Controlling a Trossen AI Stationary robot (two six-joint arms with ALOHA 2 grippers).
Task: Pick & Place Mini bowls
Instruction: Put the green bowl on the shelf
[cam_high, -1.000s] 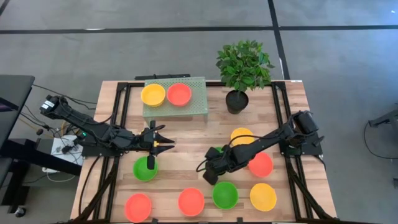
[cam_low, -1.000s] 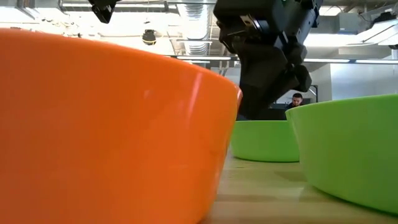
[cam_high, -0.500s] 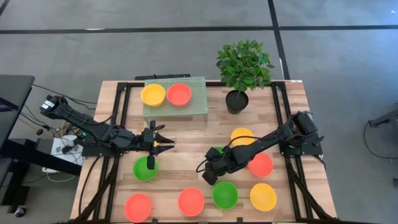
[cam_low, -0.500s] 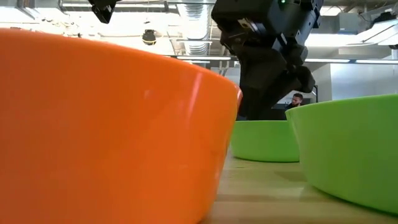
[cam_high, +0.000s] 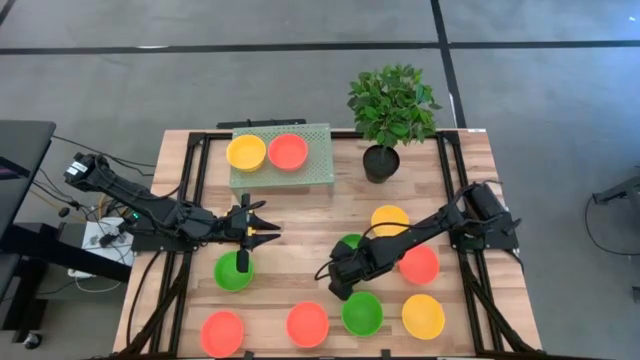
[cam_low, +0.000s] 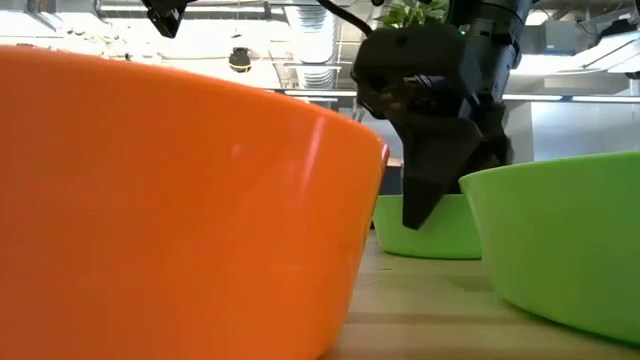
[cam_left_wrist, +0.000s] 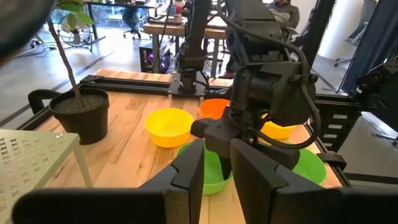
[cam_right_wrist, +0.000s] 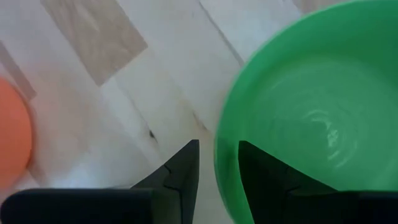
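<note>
right claw (cam_right_wrist: 217, 163) straddling green bowl (cam_right_wrist: 311, 118) rim, fingers apart, not clenched yet
risk: thin rim slips or bowl skids on worktop (cam_high: 310, 215); left claw (cam_high: 268, 228) open, idle

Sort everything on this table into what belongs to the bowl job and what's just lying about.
Job: mini bowls, e.g. yellow, red, green; right claw over the green bowl's rim; left claw; perforated rack, with bowls on it.
Lying about: plant pot.
</note>
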